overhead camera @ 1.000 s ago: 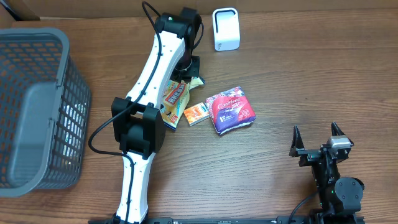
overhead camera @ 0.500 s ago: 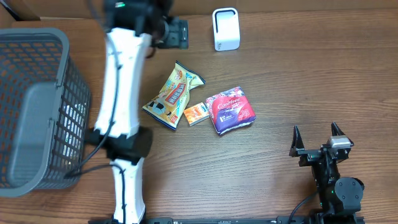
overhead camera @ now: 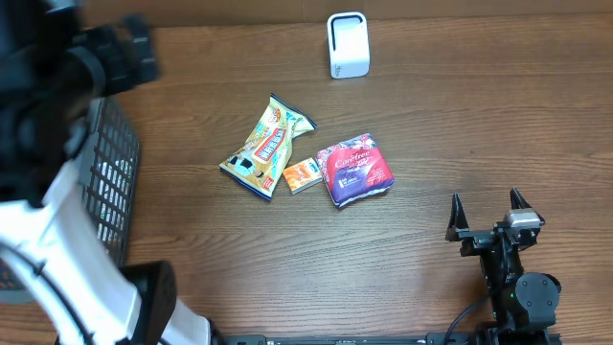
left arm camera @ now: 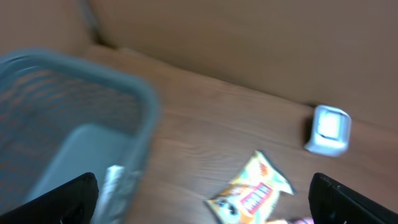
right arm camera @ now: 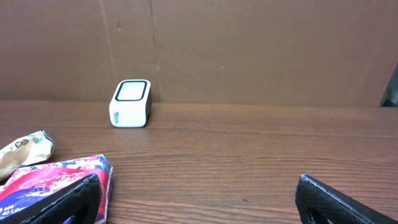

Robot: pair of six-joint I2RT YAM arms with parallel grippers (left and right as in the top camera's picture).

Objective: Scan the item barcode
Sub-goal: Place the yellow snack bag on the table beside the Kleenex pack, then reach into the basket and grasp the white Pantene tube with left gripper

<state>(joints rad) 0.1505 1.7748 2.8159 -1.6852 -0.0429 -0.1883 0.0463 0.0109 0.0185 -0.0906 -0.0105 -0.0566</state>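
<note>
Overhead view is showing a grey basket (overhead camera: 117, 177) at the table's left edge. Its walls are an open plastic mesh under a solid rounded rim, and most of it is being covered by the left arm. Through the left wrist camera its smooth pale floor is being seen, heavily blurred — whether anything is lying inside cannot be told.

Three items are lying loose on the brown wood-grain table (overhead camera: 460, 105), well apart from the basket. They are a crinkled yellow snack bag (overhead camera: 268, 147), a small orange box (overhead camera: 302, 175) just beside the bag's lower corner, and a plump, glossy purple-and-red packet (overhead camera: 354, 170) just beside the box. A white scanner (overhead camera: 348, 44) — a boxy block with rounded corners — is standing upright near the far edge, apart from all three.

The left gripper (left arm camera: 203, 186) is being held high near the basket's far corner, its dark fingers spread wide with nothing between them. The right gripper (overhead camera: 487, 206) is being held over the table's near right part, its jaws likewise gaping fully and gripping nothing. A flat brown cardboard wall (right arm camera: 249, 50) is standing behind the table.
</note>
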